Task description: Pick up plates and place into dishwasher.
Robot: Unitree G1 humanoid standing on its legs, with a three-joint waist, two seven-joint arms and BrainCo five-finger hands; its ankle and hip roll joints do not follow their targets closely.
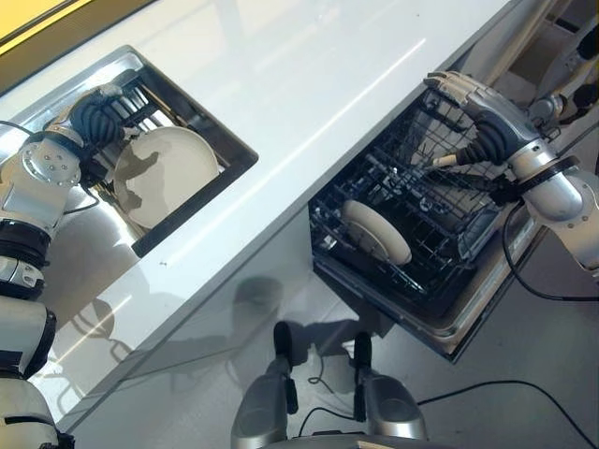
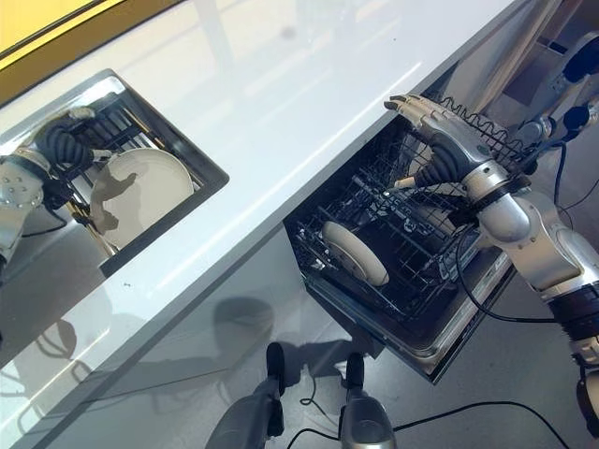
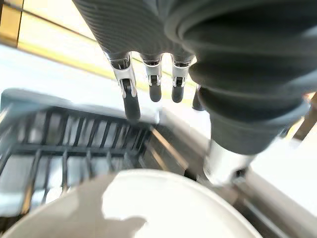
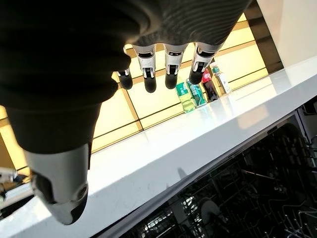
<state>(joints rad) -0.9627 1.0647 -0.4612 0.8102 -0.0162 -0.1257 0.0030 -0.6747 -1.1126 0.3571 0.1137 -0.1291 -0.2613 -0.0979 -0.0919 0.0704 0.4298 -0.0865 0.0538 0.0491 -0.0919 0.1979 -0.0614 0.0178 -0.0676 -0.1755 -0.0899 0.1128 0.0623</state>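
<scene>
Meanwhile, left hand (image 3: 148, 74) hovers over sink (image 1: 234, 150), fingers straight, apart, empty; plate (image 1: 167, 175) just below fingertips. Right hand (image 2: 432, 131) above dishwasher rack (image 2: 393, 234), fingers extended, empty; second plate (image 2: 354, 251) racked below.

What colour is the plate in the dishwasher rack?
Cream-white plate, clearest in the left eye view.

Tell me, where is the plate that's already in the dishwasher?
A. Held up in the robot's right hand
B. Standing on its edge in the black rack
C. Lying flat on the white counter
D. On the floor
B: one cream plate stands on edge among the wires of the dishwasher rack, while the right hand hangs open above the rack, holding nothing.
</scene>
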